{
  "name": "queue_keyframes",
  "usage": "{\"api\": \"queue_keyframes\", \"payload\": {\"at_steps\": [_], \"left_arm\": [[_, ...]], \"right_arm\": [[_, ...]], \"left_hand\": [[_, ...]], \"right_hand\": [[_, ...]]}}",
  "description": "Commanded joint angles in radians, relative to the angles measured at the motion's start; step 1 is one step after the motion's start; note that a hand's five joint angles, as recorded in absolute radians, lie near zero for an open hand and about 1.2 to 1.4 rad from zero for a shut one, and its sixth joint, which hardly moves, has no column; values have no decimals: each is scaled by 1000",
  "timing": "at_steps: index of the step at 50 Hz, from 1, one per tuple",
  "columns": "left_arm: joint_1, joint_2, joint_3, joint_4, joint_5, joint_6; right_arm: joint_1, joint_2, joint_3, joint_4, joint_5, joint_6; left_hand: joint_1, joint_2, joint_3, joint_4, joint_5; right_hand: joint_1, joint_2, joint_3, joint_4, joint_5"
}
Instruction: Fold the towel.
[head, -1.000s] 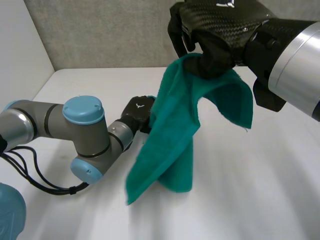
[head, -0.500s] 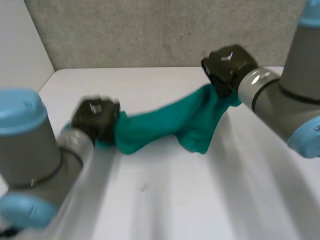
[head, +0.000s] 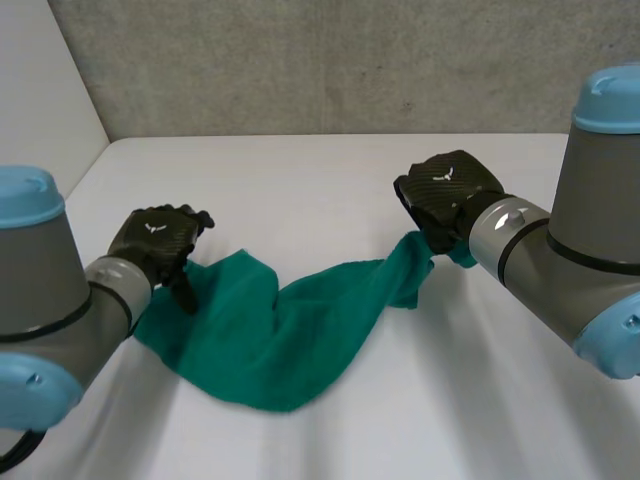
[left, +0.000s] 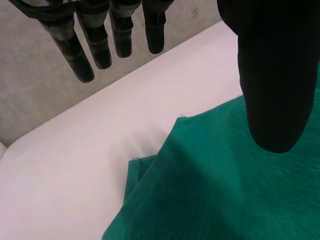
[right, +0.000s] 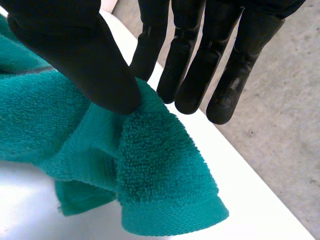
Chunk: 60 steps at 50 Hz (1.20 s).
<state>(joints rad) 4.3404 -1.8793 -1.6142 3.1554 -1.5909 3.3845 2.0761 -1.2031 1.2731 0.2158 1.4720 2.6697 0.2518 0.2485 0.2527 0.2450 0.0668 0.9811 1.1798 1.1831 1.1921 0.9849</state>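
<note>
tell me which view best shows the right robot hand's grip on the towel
The right wrist view: the right robot hand pinches a towel edge between thumb and fingers. The head view shows that hand's back, towel trailing from under it. The left wrist view shows the towel's other end.

Plain teal-green towel (head: 260, 345), white table (head: 300, 190), speckled grey wall (head: 300, 60), light-blue arm caps (head: 610, 100)
</note>
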Motion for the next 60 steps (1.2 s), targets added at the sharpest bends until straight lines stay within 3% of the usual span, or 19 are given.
{"api": "queue_keyframes", "payload": {"at_steps": [1, 7, 10, 13, 18, 22, 23, 26, 28, 30, 32, 36, 42, 47, 54, 60], "left_arm": [[8, -171, 66, -15, 91, 25], [5, -230, 76, -11, 190, 58], [7, -239, 82, -5, 268, 62], [5, -245, 91, -2, 282, 62], [2, -305, 190, -8, 282, 61], [1, -307, 269, -2, 243, 67], [1, -302, 325, 5, 200, 73], [-4, -276, 460, 55, 68, 91], [-5, -226, 538, 137, -10, 88], [-5, -209, 554, 173, -29, 84], [-5, -134, 556, 317, -53, 75], [-8, -61, 466, 391, -55, 70], [-16, -37, 240, 371, -51, 64], [-28, -52, 25, 351, -47, 62], [-36, -135, -154, 322, -47, 70], [-31, -113, -176, 160, -46, 64]], "right_arm": [[-5, 13, 58, 0, -1, -20], [-11, 13, 78, -1, 4, -53], [-13, 14, 72, -3, 5, -54], [-13, 17, 57, -3, 5, -56], [-13, 69, -3, -3, 8, -73], [-13, 103, -63, -9, 13, -93], [-13, 137, -174, -62, 22, -117], [-13, 151, -242, -116, 40, -129], [-13, 160, -356, -278, 97, -160], [-13, 152, -383, -379, 117, -174], [-13, 145, -385, -479, 129, -188], [-16, 103, -290, -642, 116, -215], [-16, 57, -91, -601, 13, -220], [-28, 62, 93, -428, -58, -270], [-37, 106, 206, -294, -50, -361], [-40, 134, 244, -204, -44, -373]], "left_hand": [[29, 33, 28, 36, 40], [114, 117, 113, 121, 125], [272, 275, 271, 279, 283], [349, 353, 348, 356, 360], [1143, 1146, 1142, 1150, 1153], [1145, 1148, 1144, 1151, 1155], [1145, 1148, 1144, 1151, 1155], [1145, 1148, 1144, 1151, 1155], [1145, 1148, 1144, 1151, 1155], [1145, 1148, 1144, 1151, 1155], [1145, 1148, 1144, 1151, 1155], [1145, 1148, 1144, 1151, 1155], [1145, 1148, 1144, 1151, 1155], [1145, 1148, 1144, 1151, 1155], [1145, 1148, 1144, 1151, 1155], [1145, 1148, 1144, 1151, 1155]], "right_hand": [[415, 217, 213, 204, 237], [415, 217, 213, 204, 237], [415, 217, 213, 204, 237], [415, 217, 213, 204, 237], [415, 217, 213, 204, 237], [415, 217, 213, 204, 237], [415, 217, 213, 204, 237], [415, 217, 213, 204, 237], [415, 217, 213, 204, 237], [415, 217, 213, 204, 237], [415, 217, 213, 204, 237], [415, 217, 213, 204, 237], [415, 217, 213, 204, 237], [415, 217, 213, 204, 237], [415, 217, 213, 204, 237], [415, 217, 213, 204, 237]]}}
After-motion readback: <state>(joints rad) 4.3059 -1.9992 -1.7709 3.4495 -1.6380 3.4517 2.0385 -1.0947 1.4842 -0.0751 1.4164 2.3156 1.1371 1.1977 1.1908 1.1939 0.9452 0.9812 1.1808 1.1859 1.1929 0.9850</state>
